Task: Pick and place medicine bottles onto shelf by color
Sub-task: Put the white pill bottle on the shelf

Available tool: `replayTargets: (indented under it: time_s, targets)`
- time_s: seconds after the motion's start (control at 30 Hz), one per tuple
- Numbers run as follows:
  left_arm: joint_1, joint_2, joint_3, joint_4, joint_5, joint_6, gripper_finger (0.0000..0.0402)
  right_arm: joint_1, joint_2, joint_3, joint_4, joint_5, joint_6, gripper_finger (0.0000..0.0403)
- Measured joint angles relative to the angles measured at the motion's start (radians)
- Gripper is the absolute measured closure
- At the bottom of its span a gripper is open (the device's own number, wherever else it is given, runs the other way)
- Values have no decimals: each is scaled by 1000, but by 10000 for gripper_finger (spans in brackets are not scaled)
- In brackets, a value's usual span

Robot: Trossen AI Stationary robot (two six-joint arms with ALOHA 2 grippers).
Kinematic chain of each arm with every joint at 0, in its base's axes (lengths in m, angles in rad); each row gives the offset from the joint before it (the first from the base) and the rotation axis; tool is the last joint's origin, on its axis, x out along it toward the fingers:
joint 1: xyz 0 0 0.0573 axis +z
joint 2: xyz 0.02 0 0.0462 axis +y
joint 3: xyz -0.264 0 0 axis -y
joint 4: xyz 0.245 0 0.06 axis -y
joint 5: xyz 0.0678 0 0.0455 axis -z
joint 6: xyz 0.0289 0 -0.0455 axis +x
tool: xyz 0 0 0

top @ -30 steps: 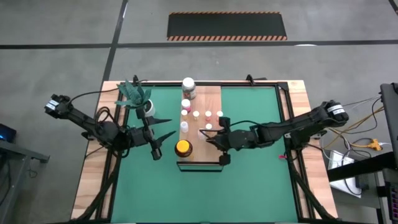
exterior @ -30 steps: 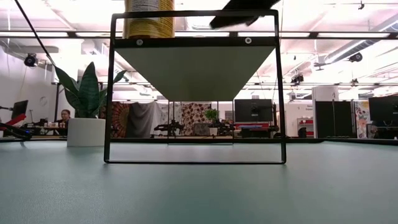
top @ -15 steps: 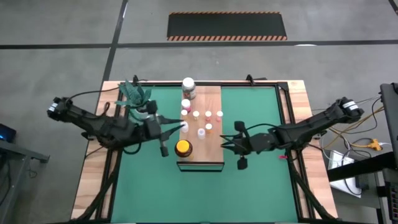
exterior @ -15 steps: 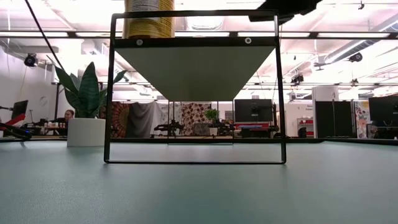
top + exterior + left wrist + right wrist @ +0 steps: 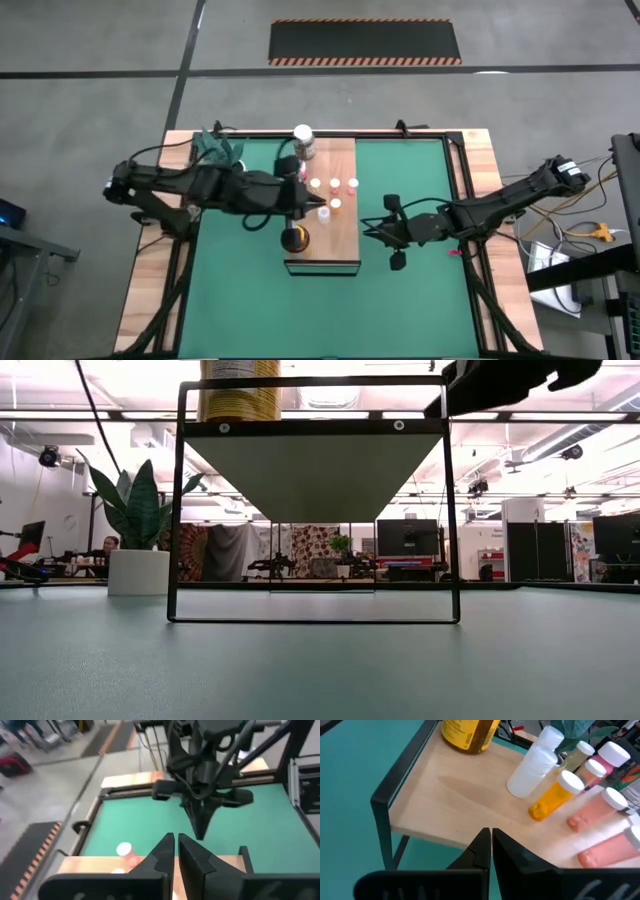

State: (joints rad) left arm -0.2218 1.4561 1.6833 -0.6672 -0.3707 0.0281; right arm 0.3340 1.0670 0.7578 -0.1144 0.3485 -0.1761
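The shelf (image 5: 345, 235) stands mid-table on a dark frame (image 5: 180, 510). Several small medicine bottles (image 5: 335, 184) with white caps stand on its far half, a white-lidded jar (image 5: 303, 140) at its far end and an amber jar (image 5: 294, 238) near its front left corner. My left gripper (image 5: 300, 197) hovers shut over the shelf's left side with nothing between its fingers (image 5: 175, 851). My right gripper (image 5: 366, 230) is shut and empty just right of the shelf, facing the white, orange and pink bottles (image 5: 555, 795).
A white pot with a green plant (image 5: 215, 148) stands at the far left corner of the green mat, under my left arm. The mat (image 5: 410, 290) lies bare in front of and to the right of the shelf. Dark rails edge the table.
My left gripper has gone toward the table's right edge, from beside the shelf to above its left side, levelling out and shutting from wide open on nothing. My right gripper has drawn back off the shelf toward the table's right edge, staying shut.
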Motion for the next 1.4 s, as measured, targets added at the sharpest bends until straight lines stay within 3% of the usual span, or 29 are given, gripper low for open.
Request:
replayTargets:
  time_s: [0.23, 0.77, 1.4]
  targets:
    - [78, 135, 104, -87, 178, -59, 396, 0, -89, -56, -9, -1, 1, 394]
    - [220, 230, 149, -258, 312, -125, 396, 0, -222, -132, 1, 0, 27, 394]
    - [227, 282, 143, -310, 366, -122, 396, 0, -220, -133, 0, 0, 37, 394]
